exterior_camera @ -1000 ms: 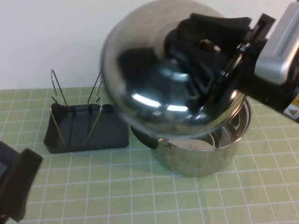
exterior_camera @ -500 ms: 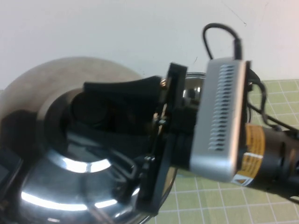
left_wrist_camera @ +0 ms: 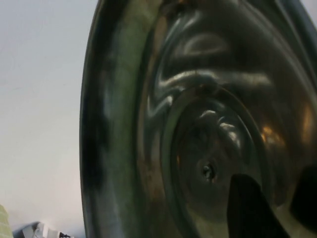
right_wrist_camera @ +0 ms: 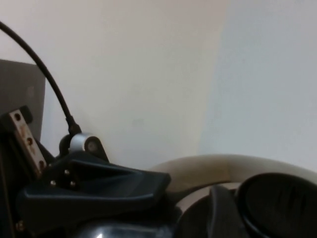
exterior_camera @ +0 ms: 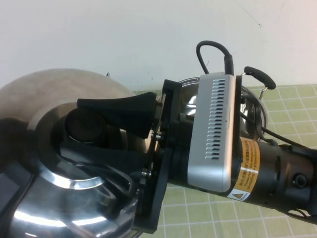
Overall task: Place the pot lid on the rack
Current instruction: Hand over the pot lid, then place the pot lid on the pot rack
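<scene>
Pot lid [exterior_camera: 44, 163], shiny, in right claw [exterior_camera: 91, 136]

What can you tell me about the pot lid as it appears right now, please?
The pot lid is a round, domed piece of shiny, mirror-like metal with a black round knob at its centre. It is off the pot, lifted and tilted, filling the high view's lower left. The right gripper is shut on the knob, one finger on either side. The left wrist view shows its underside, with concentric rings and a small central screw. The left gripper's fingertips show dark before it.
</scene>
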